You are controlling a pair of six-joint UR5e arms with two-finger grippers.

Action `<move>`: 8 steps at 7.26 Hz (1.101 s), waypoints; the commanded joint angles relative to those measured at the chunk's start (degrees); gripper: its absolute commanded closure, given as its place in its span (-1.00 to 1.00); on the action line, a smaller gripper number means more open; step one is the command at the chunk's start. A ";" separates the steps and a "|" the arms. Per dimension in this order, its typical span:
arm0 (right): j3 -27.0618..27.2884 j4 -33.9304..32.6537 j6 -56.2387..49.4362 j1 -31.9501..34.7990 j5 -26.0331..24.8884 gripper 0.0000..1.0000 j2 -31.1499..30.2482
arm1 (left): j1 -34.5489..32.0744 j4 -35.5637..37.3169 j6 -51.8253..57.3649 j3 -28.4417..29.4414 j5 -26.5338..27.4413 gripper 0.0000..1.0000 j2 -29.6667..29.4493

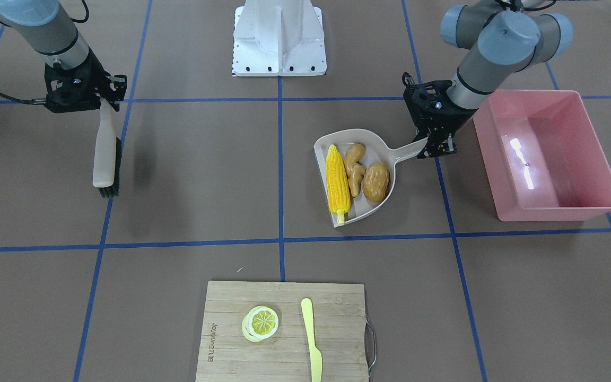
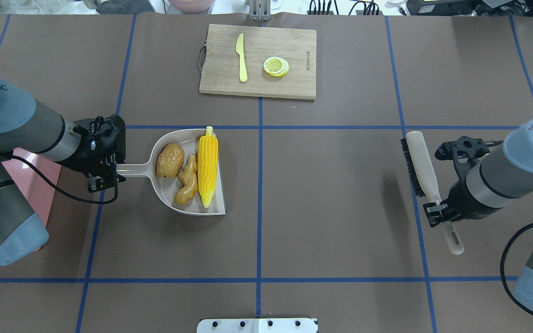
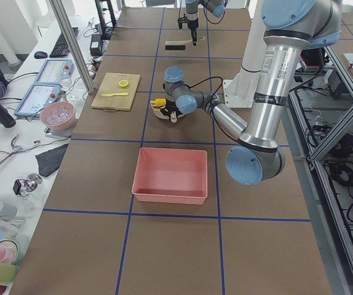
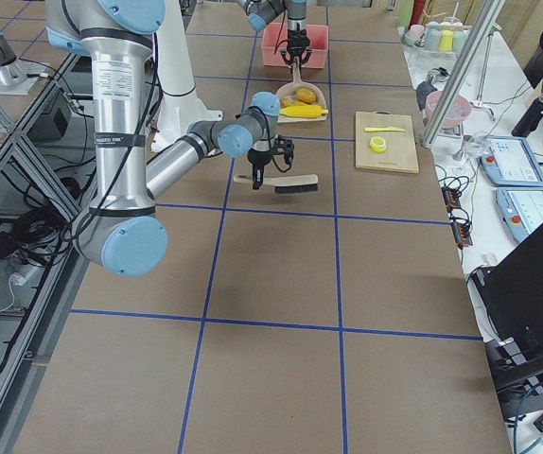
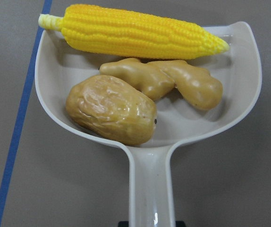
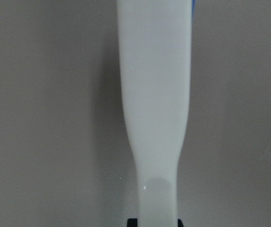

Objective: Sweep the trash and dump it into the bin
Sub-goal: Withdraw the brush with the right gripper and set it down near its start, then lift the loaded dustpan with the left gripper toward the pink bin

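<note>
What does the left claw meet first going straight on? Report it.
The dustpan handle it grips, then the table beneath it; how steeply the left claw angles toward the table is unclear.

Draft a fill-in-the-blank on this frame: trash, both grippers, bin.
The corn cob, ginger root and potato all lie in the beige ____.
The left gripper is shut on its ____.
The right gripper is shut on a ____.
The pink bin is ____ inside.
Missing: dustpan, handle, brush, empty.
</note>
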 commanded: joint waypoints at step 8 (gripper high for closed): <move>-7.69 22.32 3.09 0.37 2.11 1.00 -14.28 | 0.19 -4.35 -1.26 1.45 -1.33 1.00 0.10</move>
